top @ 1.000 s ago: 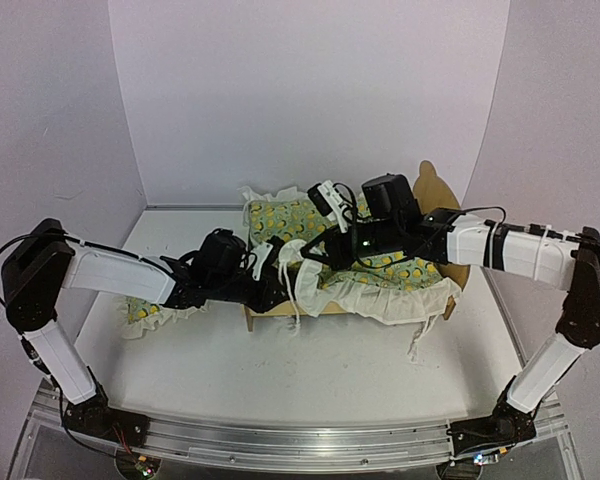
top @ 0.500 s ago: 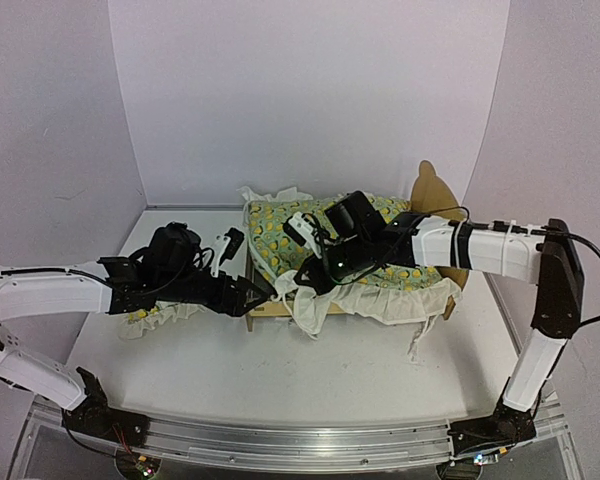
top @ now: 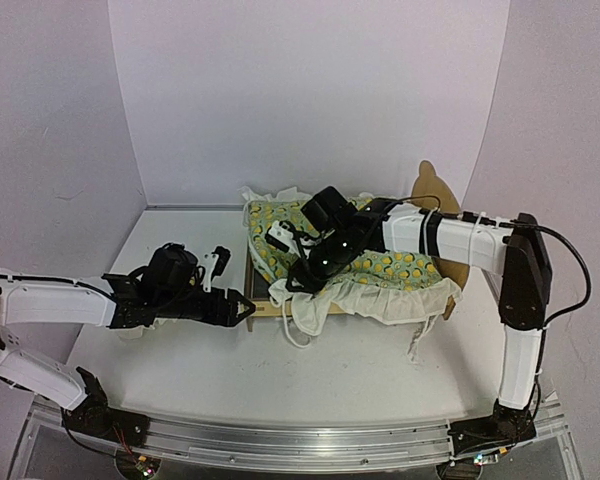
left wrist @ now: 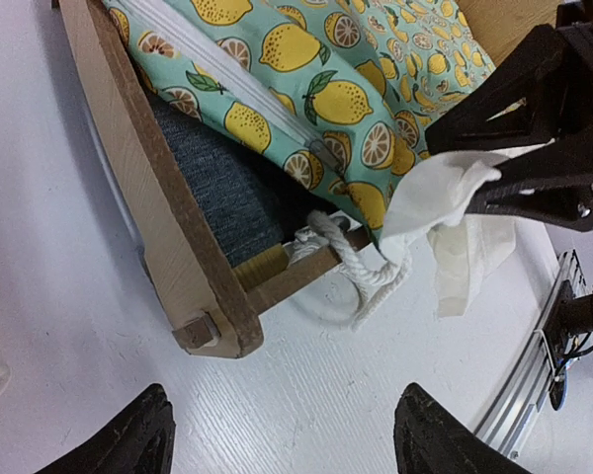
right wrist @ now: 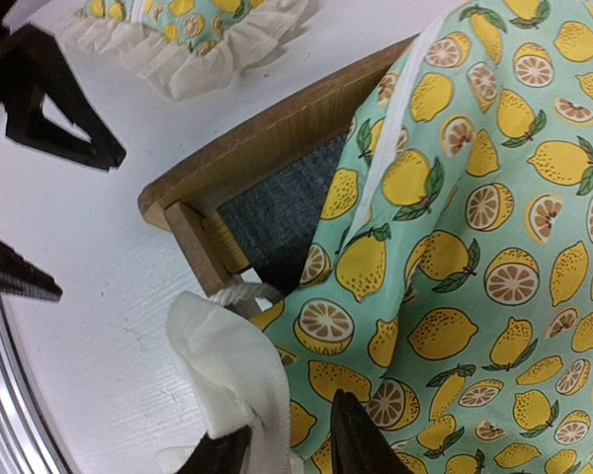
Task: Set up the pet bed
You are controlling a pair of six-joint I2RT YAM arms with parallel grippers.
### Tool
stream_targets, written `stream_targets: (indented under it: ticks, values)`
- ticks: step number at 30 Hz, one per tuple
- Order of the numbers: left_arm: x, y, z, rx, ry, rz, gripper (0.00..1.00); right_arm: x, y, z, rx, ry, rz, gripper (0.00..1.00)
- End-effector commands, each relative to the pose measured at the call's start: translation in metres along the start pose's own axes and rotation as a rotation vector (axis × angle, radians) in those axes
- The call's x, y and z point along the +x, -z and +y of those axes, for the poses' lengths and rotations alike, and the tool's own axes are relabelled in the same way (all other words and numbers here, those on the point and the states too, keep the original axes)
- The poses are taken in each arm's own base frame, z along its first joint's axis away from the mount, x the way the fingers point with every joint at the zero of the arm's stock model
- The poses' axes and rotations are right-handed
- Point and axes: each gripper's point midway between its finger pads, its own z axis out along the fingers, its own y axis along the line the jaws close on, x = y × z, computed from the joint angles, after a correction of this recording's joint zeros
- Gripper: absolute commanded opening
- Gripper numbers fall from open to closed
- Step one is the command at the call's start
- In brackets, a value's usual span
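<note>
Plywood forms the bed [left wrist: 183, 252], and its bare corner post sits just ahead of the left gripper [left wrist: 285, 395], closer to one fingertip than the other. That gripper is spread wide above the white counter [left wrist: 59, 316] and has nothing between its fingers.

The right gripper [right wrist: 289, 420] hangs over the same corner from the opposite side, near the left gripper but not touching it. Its fingers are partly apart with a gap showing between them. The quilt's white ruffle [right wrist: 227, 365] is bunched against one finger and is not clamped.

Under the right gripper the lemon-printed quilt [right wrist: 474, 197] covers most of the bed. It stops short of the corner, so a strip of the grey base [left wrist: 212, 183] shows between quilt and rail. A white twisted cord [left wrist: 351, 257] loops over the front side rail beside the post, just ahead of the right gripper's tips.

The matching pillow [right wrist: 193, 35] lies on the counter past the foot-end rail, behind the left gripper. The eared headboard [top: 435, 190] stands at the end farthest from both grippers, behind the right arm.
</note>
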Motion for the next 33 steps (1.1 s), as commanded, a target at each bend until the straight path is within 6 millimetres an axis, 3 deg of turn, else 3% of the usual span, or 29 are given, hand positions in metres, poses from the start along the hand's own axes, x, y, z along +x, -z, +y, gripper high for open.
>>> stream_targets:
  ticks: [1, 6, 12, 16, 21, 26, 28, 31, 33]
  values:
    - [-0.040, 0.013, -0.012, 0.023, -0.001, -0.160, 0.76, 0.002, 0.000, 0.011, -0.059, 0.063, 0.049, 0.32]
    - [-0.038, 0.020, -0.011, 0.026, -0.002, -0.174, 0.76, 0.019, -0.018, 0.014, -0.092, 0.131, 0.107, 0.32]
    - [-0.033, 0.030, -0.011, 0.043, 0.018, -0.185, 0.76, 0.044, -0.043, -0.002, -0.042, 0.236, 0.198, 0.28]
    - [-0.032, 0.037, -0.012, 0.057, 0.031, -0.199, 0.76, 0.058, -0.054, 0.004, -0.088, 0.261, 0.242, 0.25]
    - [-0.027, 0.042, -0.012, 0.072, 0.033, -0.205, 0.76, 0.060, -0.066, 0.013, -0.157, 0.272, 0.238, 0.21]
    - [-0.025, 0.048, -0.012, 0.081, 0.038, -0.222, 0.77, 0.065, -0.064, 0.014, -0.093, 0.327, 0.283, 0.37]
    - [-0.027, 0.049, -0.011, 0.076, 0.036, -0.228, 0.77, 0.057, -0.053, 0.006, -0.029, 0.322, 0.271, 0.46]
    - [-0.027, 0.046, -0.012, 0.077, 0.031, -0.219, 0.77, 0.029, -0.025, 0.003, 0.024, 0.267, 0.199, 0.62]
    - [-0.027, 0.044, -0.014, 0.082, 0.027, -0.212, 0.77, 0.026, -0.014, 0.002, 0.041, 0.271, 0.194, 0.62]
